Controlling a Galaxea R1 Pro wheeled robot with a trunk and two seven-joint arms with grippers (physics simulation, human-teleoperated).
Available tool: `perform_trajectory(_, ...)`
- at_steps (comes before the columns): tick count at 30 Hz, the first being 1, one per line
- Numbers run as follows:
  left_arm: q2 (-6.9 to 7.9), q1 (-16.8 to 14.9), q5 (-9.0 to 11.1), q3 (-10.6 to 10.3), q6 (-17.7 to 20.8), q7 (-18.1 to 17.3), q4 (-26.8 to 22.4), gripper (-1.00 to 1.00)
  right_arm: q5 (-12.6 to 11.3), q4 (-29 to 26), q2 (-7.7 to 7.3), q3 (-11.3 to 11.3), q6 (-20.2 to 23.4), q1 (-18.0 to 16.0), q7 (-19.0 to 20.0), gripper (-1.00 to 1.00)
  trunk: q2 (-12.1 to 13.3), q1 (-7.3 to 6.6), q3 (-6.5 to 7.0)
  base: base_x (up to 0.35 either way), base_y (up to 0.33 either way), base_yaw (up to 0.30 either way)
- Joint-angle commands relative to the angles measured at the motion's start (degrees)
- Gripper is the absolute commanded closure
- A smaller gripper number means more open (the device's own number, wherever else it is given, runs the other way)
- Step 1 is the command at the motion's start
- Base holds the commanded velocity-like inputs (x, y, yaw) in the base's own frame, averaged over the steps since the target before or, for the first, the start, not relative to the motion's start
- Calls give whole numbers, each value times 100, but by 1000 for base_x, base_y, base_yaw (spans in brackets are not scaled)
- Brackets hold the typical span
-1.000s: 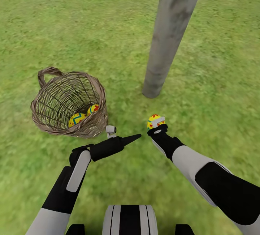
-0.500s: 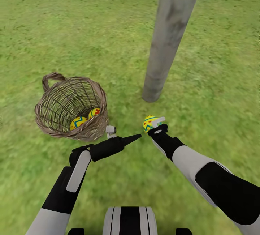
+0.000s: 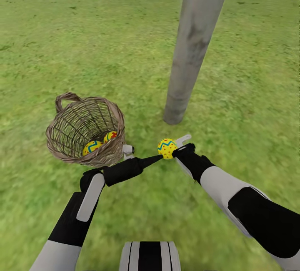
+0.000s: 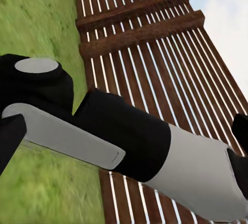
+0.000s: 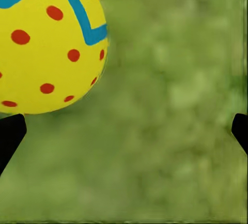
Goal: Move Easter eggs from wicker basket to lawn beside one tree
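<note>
Green lawn (image 3: 83,33) spreads all round, with the pale grey tree (image 3: 189,50) rising from it ahead and the basket (image 3: 85,131) standing on the grass well to its left, 2 eggs (image 3: 99,142) lying inside. Beyond the right arm, the left wrist view shows a brown slat fence (image 4: 155,43); the left gripper (image 3: 152,160) points toward the right one, and I cannot tell how its fingers stand. At the right gripper (image 3: 177,146), near the trunk's foot, the fingers are spread wide and egg 3 (image 3: 167,148), yellow with a blue zigzag and red dots, sits by 1 fingertip; no writing is readable anywhere.
</note>
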Motion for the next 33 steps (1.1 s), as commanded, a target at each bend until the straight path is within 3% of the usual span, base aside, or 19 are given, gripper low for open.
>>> perform_trajectory(1, -1, -2, 10, 2, 29, -2, 1, -100, -69, -70, -30, -44, 262, -3, -34, -100, 0, -3, 19, 0, 0, 0)
perform_trajectory(2, -1, 0, 10, 6, 29, -2, -1, -100, -66, -136, -45, -321, 384, -3, 78, -100, 2, -6, 41, 0, 0, 0)
perform_trajectory(3, -1, -1, 10, 10, 34, -1, 5, -100, -55, -194, -83, -615, 525, -3, 477, -100, 3, -8, 64, 0, 0, 0)
perform_trajectory(4, -1, -4, 10, 13, 37, -1, 1, -100, -54, -252, -108, -665, 701, -3, 680, -100, 4, -11, 86, 0, 0, 0)
perform_trajectory(7, -1, 0, 10, 16, 38, -1, 0, -100, -60, -400, -169, -678, 809, -3, 887, -100, 8, -18, 152, 0, 0, 0)
perform_trajectory(18, -8, -4, 4, 19, 51, 17, -8, -100, -71, -432, -226, -687, 834, -3, 932, -100, 23, -47, 396, 0, 0, 0)
perform_trajectory(22, -9, -7, 1, 20, 65, 95, -57, -100, -442, -578, -354, -852, 1148, -3, 933, -100, 28, -57, 485, 0, 0, 0)
perform_trajectory(24, 12, -18, 23, 27, 72, 103, -87, -100, -514, -683, -439, -868, 1279, 4, 933, -100, 31, -62, 529, 0, 0, 0)
perform_trajectory(25, 23, -22, 77, 27, 77, 103, -97, -100, -522, -694, -455, -871, 1292, 8, 949, -100, 32, -65, 551, 0, 0, 0)
perform_trajectory(27, 45, -34, 394, 34, 86, 104, -128, -100, -534, -700, -557, -868, 1312, 19, 1237, -100, 35, -70, 595, 0, 0, 0)
perform_trajectory(28, 120, -44, 644, 32, 197, 104, -161, -100, -535, -703, -659, -867, 1323, 21, 1613, -100, 36, -73, 617, 0, 0, 0)
perform_trajectory(30, 240, -63, 928, 22, 723, 93, -260, -100, -525, -708, -842, -865, 1353, 23, 2300, -100, 39, -78, 662, 0, 0, 0)
perform_trajectory(33, 303, -75, 1043, 20, 897, 53, -340, -100, -520, -713, -973, -872, 1423, 23, 2834, -100, 43, -85, 728, 0, 0, 0)
